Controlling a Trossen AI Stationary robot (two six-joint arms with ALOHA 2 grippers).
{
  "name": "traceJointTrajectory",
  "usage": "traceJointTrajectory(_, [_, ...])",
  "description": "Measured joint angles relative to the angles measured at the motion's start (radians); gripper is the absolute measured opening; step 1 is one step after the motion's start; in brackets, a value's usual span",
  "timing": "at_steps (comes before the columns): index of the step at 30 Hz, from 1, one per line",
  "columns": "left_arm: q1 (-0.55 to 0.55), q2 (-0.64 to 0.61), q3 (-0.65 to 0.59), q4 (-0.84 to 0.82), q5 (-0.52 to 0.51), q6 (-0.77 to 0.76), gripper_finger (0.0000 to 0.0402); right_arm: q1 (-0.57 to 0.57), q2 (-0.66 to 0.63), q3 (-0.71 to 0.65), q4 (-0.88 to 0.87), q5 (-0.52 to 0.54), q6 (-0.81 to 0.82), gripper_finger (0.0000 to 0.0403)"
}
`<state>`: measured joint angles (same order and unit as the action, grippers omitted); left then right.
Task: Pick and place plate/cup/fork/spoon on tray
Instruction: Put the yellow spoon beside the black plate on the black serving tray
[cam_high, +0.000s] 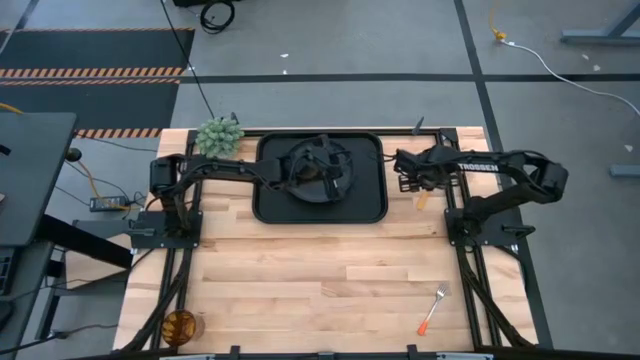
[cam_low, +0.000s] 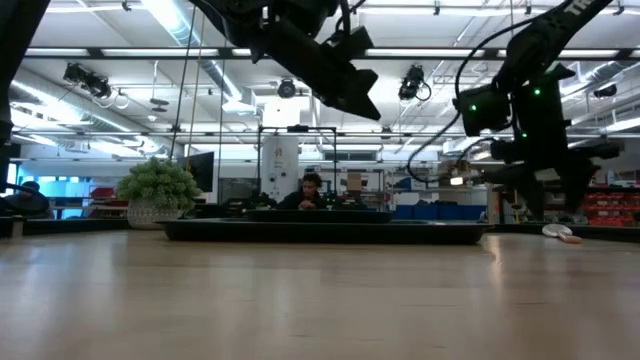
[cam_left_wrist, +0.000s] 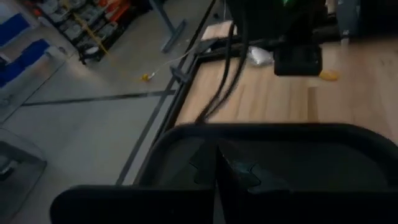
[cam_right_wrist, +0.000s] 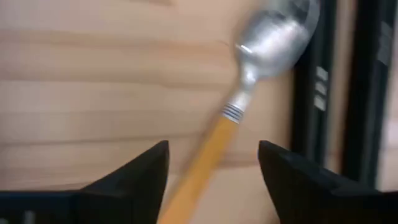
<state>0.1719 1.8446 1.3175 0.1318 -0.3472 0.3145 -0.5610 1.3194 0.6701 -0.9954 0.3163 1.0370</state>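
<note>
The black tray (cam_high: 368, 208) lies at the table's far middle. My left gripper (cam_high: 322, 172) hangs over it, shut and empty above the round black plate (cam_high: 300, 190), and shows as a dark band in the left wrist view (cam_left_wrist: 124, 200). In the low view my left gripper (cam_low: 340, 80) is well above the tray (cam_low: 320, 231). My right gripper (cam_right_wrist: 211, 149) is open just right of the tray, one finger on either side of the spoon's orange handle (cam_right_wrist: 205, 165). The spoon (cam_high: 422, 200) lies flat on the wood. The fork (cam_high: 433, 310) lies near the front right. The amber cup (cam_high: 181, 325) stands at the front left corner. My left gripper holds nothing between its two fingers, which come from the table's left, slanting down. The plate rests on the tray. The gripper itself hides part of the plate.
A green plant ball (cam_high: 218, 135) stands at the far left corner, close to the tray. Bare wood fills the table's middle and front between the cup and the fork. The arm bases (cam_high: 165, 225) stand at the left and right edges. A person (cam_low: 311, 190) sits in the room beyond.
</note>
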Motion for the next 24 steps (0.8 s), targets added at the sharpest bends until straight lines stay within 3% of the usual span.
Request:
traceJointTrajectory(7, [0.03, -0.008, 0.0, -0.009, 0.128, 0.037, 0.0013, 0.001, 0.009, 0.0, -0.026, -0.016, 0.094, 0.029])
traceJointTrajectory(14, [0.133, -0.019, 0.0, -0.008, 0.223, 0.005, 0.0013, 0.002, 0.009, -0.102, 0.144, -0.092, 0.148, 0.0278])
traceJointTrajectory(24, [0.29, -0.048, 0.0, 0.091, 0.595, -0.099, 0.0013, 0.022, -0.051, -0.174, 0.213, -0.089, 0.212, 0.0249])
